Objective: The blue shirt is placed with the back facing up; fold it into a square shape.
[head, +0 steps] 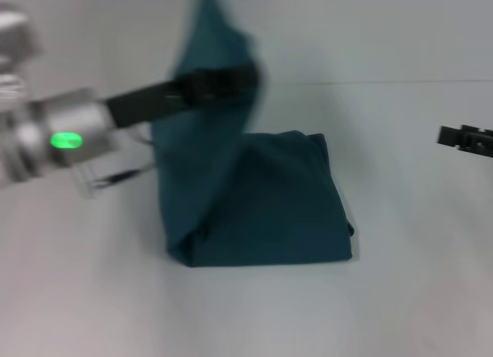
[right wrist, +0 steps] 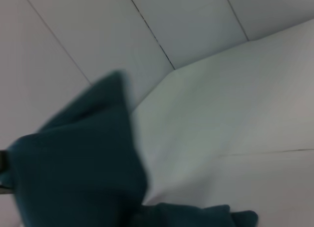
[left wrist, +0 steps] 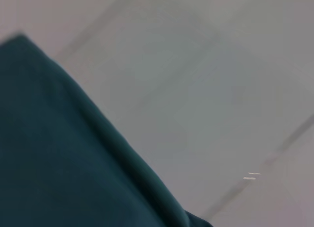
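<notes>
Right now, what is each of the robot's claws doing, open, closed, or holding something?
Left gripper: closed on the blue shirt, lifting one part up above the table.
Right gripper: off to the side, holding nothing; open or closed cannot be told.

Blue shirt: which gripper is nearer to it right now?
Left. The left gripper is at the blue shirt, holding a raised flap; the right gripper sits apart on its right.
</notes>
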`<action>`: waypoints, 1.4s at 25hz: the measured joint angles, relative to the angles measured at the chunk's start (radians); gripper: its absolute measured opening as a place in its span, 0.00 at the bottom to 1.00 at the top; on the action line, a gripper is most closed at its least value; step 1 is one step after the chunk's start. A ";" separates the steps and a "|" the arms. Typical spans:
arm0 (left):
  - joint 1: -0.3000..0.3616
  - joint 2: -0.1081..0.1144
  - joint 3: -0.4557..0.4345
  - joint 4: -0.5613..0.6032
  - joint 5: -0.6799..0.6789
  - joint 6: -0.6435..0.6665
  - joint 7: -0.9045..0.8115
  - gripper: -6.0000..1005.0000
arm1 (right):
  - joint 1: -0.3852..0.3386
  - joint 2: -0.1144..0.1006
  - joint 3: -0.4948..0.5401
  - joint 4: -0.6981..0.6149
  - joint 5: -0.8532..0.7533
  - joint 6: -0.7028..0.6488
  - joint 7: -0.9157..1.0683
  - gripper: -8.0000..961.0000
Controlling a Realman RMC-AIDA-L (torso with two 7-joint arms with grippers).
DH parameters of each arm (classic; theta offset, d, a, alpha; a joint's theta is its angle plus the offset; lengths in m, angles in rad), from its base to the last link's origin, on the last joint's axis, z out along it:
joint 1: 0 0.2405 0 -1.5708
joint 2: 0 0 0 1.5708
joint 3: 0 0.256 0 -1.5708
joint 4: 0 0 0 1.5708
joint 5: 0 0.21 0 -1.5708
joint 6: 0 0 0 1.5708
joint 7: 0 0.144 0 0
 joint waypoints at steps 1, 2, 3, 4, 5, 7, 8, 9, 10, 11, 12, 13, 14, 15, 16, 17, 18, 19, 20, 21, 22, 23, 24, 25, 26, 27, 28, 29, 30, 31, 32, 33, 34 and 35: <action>-0.029 0.000 0.046 -0.071 -0.044 -0.031 0.033 0.13 | -0.006 -0.007 0.000 -0.002 -0.001 -0.010 -0.005 0.95; -0.058 -0.001 0.093 -0.158 -0.083 -0.073 0.076 0.13 | -0.012 -0.013 0.000 -0.004 -0.002 -0.020 -0.011 0.95; -0.081 -0.002 0.118 -0.237 -0.105 -0.120 0.116 0.13 | -0.018 -0.021 0.000 -0.004 -0.002 -0.028 -0.016 0.95; -0.103 -0.003 0.128 -0.326 -0.128 -0.163 0.165 0.13 | -0.025 -0.028 -0.001 -0.004 -0.002 -0.034 -0.021 0.94; -0.121 -0.003 0.132 -0.404 -0.148 -0.197 0.205 0.14 | -0.030 -0.033 -0.002 -0.005 -0.003 -0.037 -0.024 0.94; -0.141 -0.004 0.117 -0.558 -0.200 -0.269 0.321 0.14 | -0.042 -0.042 -0.004 -0.007 -0.006 -0.043 -0.031 0.94; -0.142 -0.004 0.100 -0.641 -0.229 -0.298 0.394 0.14 | -0.047 -0.044 -0.005 -0.007 -0.008 -0.046 -0.035 0.94; -0.138 -0.004 0.075 -0.690 -0.241 -0.303 0.456 0.14 | -0.052 -0.046 -0.006 -0.007 -0.008 -0.047 -0.038 0.94; -0.129 -0.004 0.047 -0.738 -0.249 -0.303 0.519 0.15 | -0.056 -0.047 -0.007 -0.007 -0.008 -0.048 -0.041 0.94; -0.119 -0.004 0.018 -0.770 -0.251 -0.287 0.572 0.15 | -0.063 -0.047 -0.006 -0.005 -0.009 -0.049 -0.047 0.94; -0.106 -0.004 0.001 -0.785 -0.250 -0.262 0.602 0.15 | -0.063 -0.047 -0.006 -0.005 -0.009 -0.049 -0.047 0.94; -0.095 -0.004 -0.010 -0.793 -0.248 -0.239 0.622 0.15 | -0.064 -0.047 -0.007 -0.003 -0.010 -0.049 -0.050 0.94; -0.082 -0.004 -0.010 -0.791 -0.248 -0.204 0.630 0.15 | -0.064 -0.047 -0.008 -0.001 -0.010 -0.049 -0.050 0.94; -0.074 -0.004 -0.006 -0.786 -0.247 -0.168 0.632 0.16 | -0.065 -0.047 -0.009 0.000 -0.010 -0.048 -0.049 0.94; -0.074 -0.004 -0.006 -0.786 -0.247 -0.168 0.632 0.16 | -0.065 -0.047 -0.009 0.001 -0.011 -0.045 -0.046 0.94; -0.056 -0.004 0.013 -0.765 -0.246 -0.087 0.633 0.16 | -0.064 -0.047 -0.009 0.001 -0.012 -0.043 -0.042 0.94; -0.050 -0.004 0.023 -0.755 -0.245 -0.061 0.633 0.20 | -0.062 -0.047 -0.009 0.002 -0.015 -0.041 -0.036 0.94; -0.044 -0.004 0.030 -0.745 -0.245 -0.041 0.632 0.23 | -0.059 -0.047 -0.010 0.002 -0.021 -0.037 -0.024 0.94; -0.035 -0.003 0.040 -0.729 -0.245 -0.014 0.631 0.27 | -0.055 -0.047 -0.009 0.003 -0.028 -0.033 -0.012 0.94; -0.021 -0.001 0.045 -0.706 -0.245 0.006 0.628 0.31 | -0.048 -0.047 -0.009 0.003 -0.042 -0.027 0.010 0.94; -0.013 0.000 0.045 -0.691 -0.245 0.013 0.626 0.35 | -0.038 -0.047 -0.010 0.003 -0.058 -0.019 0.033 0.94; 0.005 0.002 0.048 -0.659 -0.245 0.019 0.620 0.40 | -0.027 -0.047 -0.010 0.003 -0.078 -0.010 0.059 0.94; 0.021 0.004 0.051 -0.626 -0.245 0.020 0.612 0.46 | -0.011 -0.047 -0.011 0.003 -0.099 -0.001 0.088 0.94; 0.038 0.004 0.057 -0.589 -0.245 0.016 0.601 0.51 | 0.005 -0.046 -0.013 0.004 -0.121 0.012 0.124 0.94; 0.058 0.005 0.065 -0.548 -0.245 0.008 0.590 0.56 | 0.022 -0.045 -0.014 0.005 -0.145 0.026 0.164 0.94; 0.079 0.006 0.073 -0.506 -0.245 -0.003 0.582 0.62 | 0.041 -0.043 -0.018 0.007 -0.171 0.041 0.205 0.94; 0.096 0.007 0.080 -0.472 -0.245 -0.011 0.577 0.65 | 0.057 -0.041 -0.023 0.012 -0.191 0.056 0.236 0.94; 0.114 0.008 0.086 -0.435 -0.245 -0.019 0.574 0.68 | 0.078 -0.038 -0.032 0.021 -0.216 0.076 0.271 0.94; 0.131 0.009 0.089 -0.402 -0.245 -0.025 0.574 0.70 | 0.091 -0.037 -0.041 0.032 -0.230 0.096 0.295 0.94; 0.146 0.009 0.090 -0.368 -0.245 -0.030 0.574 0.73 | 0.107 -0.036 -0.052 0.050 -0.242 0.121 0.319 0.94; 0.160 0.009 0.090 -0.341 -0.245 -0.037 0.575 0.76 | 0.118 -0.035 -0.063 0.071 -0.250 0.150 0.337 0.94; 0.172 0.010 0.089 -0.314 -0.245 -0.049 0.577 0.79 | 0.133 -0.035 -0.073 0.099 -0.251 0.188 0.351 0.94; 0.183 0.011 0.090 -0.292 -0.245 -0.062 0.579 0.82 | 0.145 -0.035 -0.081 0.126 -0.252 0.220 0.359 0.94; 0.193 0.013 0.092 -0.266 -0.245 -0.078 0.581 0.84 | 0.163 -0.034 -0.087 0.158 -0.252 0.259 0.364 0.94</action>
